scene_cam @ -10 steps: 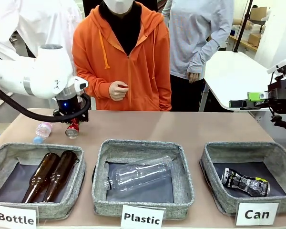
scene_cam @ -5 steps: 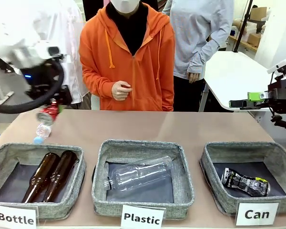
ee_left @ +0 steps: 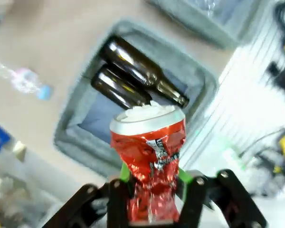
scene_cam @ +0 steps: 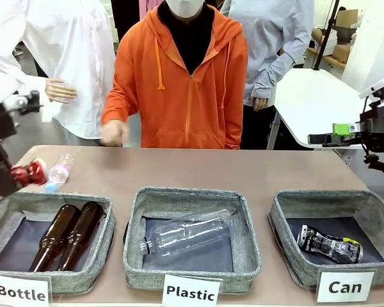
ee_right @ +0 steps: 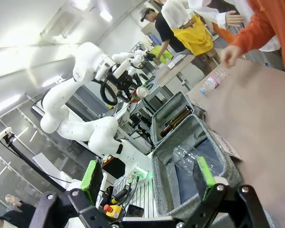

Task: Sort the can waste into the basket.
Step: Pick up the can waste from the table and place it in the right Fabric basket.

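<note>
— Black can first: where does it lie?
— On its side on the dark bottom of the Can basket, at the near right of the table, behind the white "Can" sign.
— And the other baskets in that near row?
— The Plastic basket in the middle holds a clear bottle. The Bottle basket on the left holds two brown bottles lying side by side.
— Where is the red can?
— In the left gripper. Its green pads are closed against the crumpled sides, with the can's silver end pointing away from the wrist. In the front view it is at the picture's left edge, just beyond the Bottle basket's far corner and near a small plastic bottle lying on the table.
— The right gripper?
— Spread wide with nothing between its fingers, and held high off the table's right end.
— Farther back?
— A person in an orange hoodie stands at the far edge, with one hand over it.
</note>
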